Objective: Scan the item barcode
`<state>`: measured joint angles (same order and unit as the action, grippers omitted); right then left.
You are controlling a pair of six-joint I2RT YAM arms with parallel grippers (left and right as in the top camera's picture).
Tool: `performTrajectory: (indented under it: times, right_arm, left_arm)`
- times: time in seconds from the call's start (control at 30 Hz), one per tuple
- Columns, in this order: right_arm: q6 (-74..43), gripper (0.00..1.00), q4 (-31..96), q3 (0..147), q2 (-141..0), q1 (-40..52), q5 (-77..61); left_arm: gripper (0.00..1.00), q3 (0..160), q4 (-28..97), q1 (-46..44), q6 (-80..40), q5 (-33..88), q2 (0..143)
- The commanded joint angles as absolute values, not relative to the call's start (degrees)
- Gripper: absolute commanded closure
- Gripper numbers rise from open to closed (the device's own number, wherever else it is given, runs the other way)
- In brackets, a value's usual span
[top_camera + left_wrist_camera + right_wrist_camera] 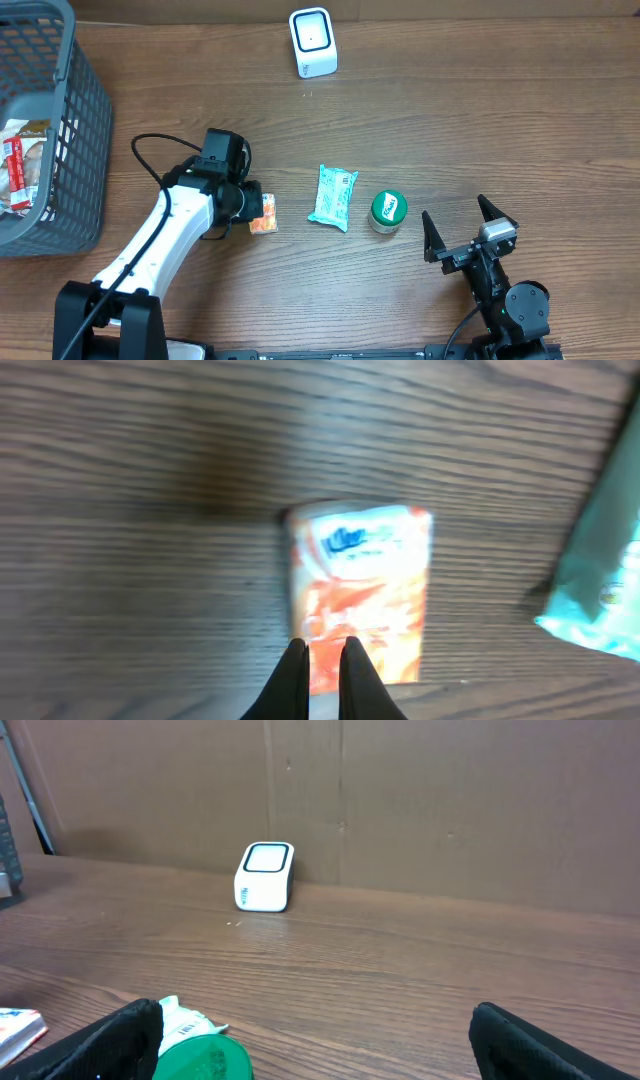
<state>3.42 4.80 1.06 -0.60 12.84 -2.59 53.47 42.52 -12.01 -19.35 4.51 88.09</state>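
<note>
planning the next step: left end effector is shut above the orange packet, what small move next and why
Probably open the fingers and lower to the orange packet. The left end effector is shut above the orange packet while it lies flat on the table, and the white scanner stands well away at the far edge.

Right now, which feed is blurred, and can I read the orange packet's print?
Left wrist: blurred, orange packet smeared, print unreadable, left pincer tips sharper. Overhead: sharp, but packet too small to read. Right wrist: crisp on the scanner.
</note>
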Motion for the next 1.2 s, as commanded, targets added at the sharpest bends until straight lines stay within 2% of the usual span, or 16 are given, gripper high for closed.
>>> performTrajectory:
  times: [0.0,0.17,0.2,0.27,0.4,0.7,0.9,0.97,1.0,1.03,1.07,1.17]
  right_arm:
    - [3.68,0.0,4.64,0.45,-0.23,12.82,-2.66]
    - [3.68,0.0,4.64,0.45,-0.23,12.82,-2.66]
    - [3.68,0.0,4.64,0.45,-0.23,12.82,-2.66]
    - [3.66,0.0,4.64,0.45,-0.23,12.82,-2.66]
    - [3.68,0.0,4.64,0.45,-0.23,12.82,-2.66]
    - [3.68,0.0,4.64,0.45,-0.23,12.82,-2.66]
    - [3.68,0.0,4.64,0.45,-0.23,12.82,-2.66]
    - [3.68,0.0,4.64,0.45,-0.23,12.82,-2.66]
    - [3.68,0.0,4.64,0.45,-0.23,12.82,-2.66]
    - [3.68,0.0,4.64,0.45,-0.23,12.82,-2.66]
    - [3.68,0.0,4.64,0.45,-0.23,12.82,-2.66]
    - [3.68,0.0,4.64,0.45,-0.23,12.82,-2.66]
  left_arm:
    - [0.96,54.72,43.24,-12.58,-19.94,0.45,87.42]
    - [0.96,54.74,43.59,-12.56,-19.88,1.83,87.44]
    - [0.93,54.74,43.59,-12.56,-19.7,3.4,87.53]
    - [0.8,54.72,43.48,-12.58,-19.05,7.81,88.01]
    - [0.67,54.48,43.2,-13.06,-19.05,10.17,89.84]
    - [0.61,54.48,40.91,-13.21,-18.63,9.93,99.24]
    - [0.67,54.61,39.66,-13.15,-18.59,9.98,101.06]
    - [0.75,55.02,39.81,-13.15,-18.52,9.98,101.03]
    - [0.86,55.31,39.92,-13.17,-17.85,9.98,101.03]
    - [0.93,55.66,40.27,-13.17,-17.47,9.96,100.99]
    - [0.96,56.05,40.64,-13.15,-17.02,9.96,100.84]
    - [0.96,58.28,43.18,-13.17,-16.71,7.86,99.57]
